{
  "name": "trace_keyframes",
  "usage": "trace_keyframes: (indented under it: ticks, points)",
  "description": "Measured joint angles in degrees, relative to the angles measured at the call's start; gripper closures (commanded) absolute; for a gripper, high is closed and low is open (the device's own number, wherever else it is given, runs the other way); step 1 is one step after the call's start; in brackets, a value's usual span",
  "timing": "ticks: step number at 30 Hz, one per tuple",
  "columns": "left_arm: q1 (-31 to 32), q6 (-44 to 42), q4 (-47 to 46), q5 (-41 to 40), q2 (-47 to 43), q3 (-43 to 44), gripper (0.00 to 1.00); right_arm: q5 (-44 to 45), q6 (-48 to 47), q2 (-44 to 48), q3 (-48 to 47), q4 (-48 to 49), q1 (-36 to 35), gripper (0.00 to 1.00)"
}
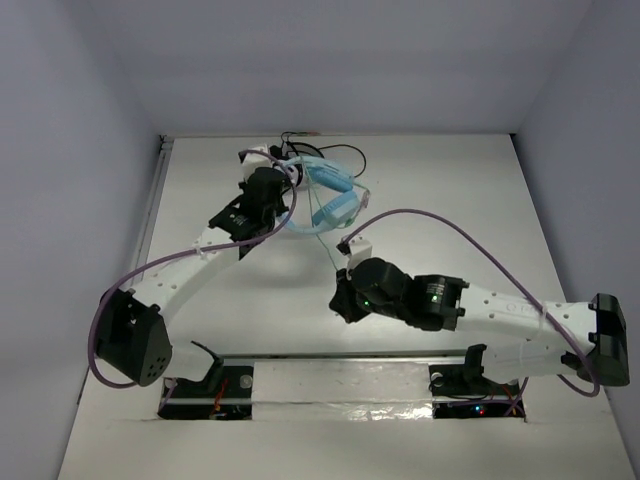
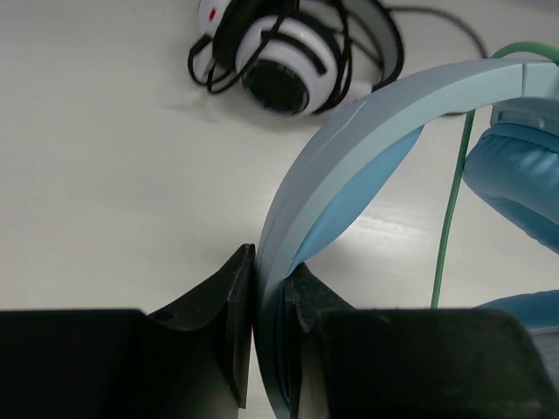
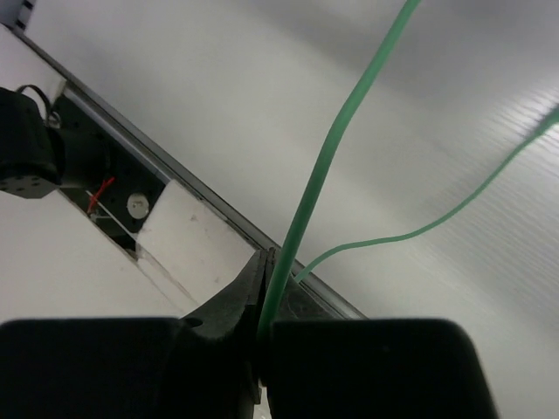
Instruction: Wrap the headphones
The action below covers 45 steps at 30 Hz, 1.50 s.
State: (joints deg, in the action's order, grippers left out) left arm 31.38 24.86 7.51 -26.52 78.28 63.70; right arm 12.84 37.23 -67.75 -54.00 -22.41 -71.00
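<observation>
Band pinned, cable pinched.
The left hand (image 2: 267, 292) grips the headphones (image 2: 515, 166) by the band (image 2: 349, 131), seemingly to steady them at the table's (image 1: 450, 200) far side; the right hand (image 3: 266, 292) is closed on their green cable (image 3: 325, 166), likely drawing slack for winding. Its plug end cannot be made out.

Bright even light, soft shadows, blurred foregrounds

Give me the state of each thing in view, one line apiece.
left gripper, shut on the light blue headphones band
right gripper, shut on the green cable
light blue headphones, held by the band
green cable, pinched, a second strand trailing loose
black-and-white headphones, lying on the table, untouched
</observation>
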Motion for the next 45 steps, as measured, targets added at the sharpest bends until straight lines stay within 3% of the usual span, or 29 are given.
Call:
trace_keyframes:
  ticks: [9,19,23,34,38,45]
  points:
    - [8.0,-0.7,5.4,-1.0,-0.8,-7.1,1.0,9.7,-5.2,-2.7,-15.7,-21.0,0.0,1.0]
    - [15.8,-6.8,16.1,3.4,-2.2,-5.9,1.0,17.6,-12.4,-5.6,-22.5,-30.7,0.0,1.0]
    - [15.8,-9.4,18.8,6.8,-4.8,-5.9,1.0,21.2,-13.5,-7.0,-22.7,-32.7,0.0,0.85]
    - [15.8,-13.8,19.8,21.2,-12.5,-7.1,1.0,31.4,-14.8,-7.8,-22.2,-29.9,2.6,0.78]
    - [15.8,-14.9,19.7,25.0,-13.1,-7.9,1.0,32.5,-17.7,-7.6,-21.9,-25.5,4.9,0.72]
    - [14.9,-15.8,19.7,28.9,-15.0,-8.1,1.0,31.5,-21.9,-7.3,-18.3,-17.4,12.4,0.72]
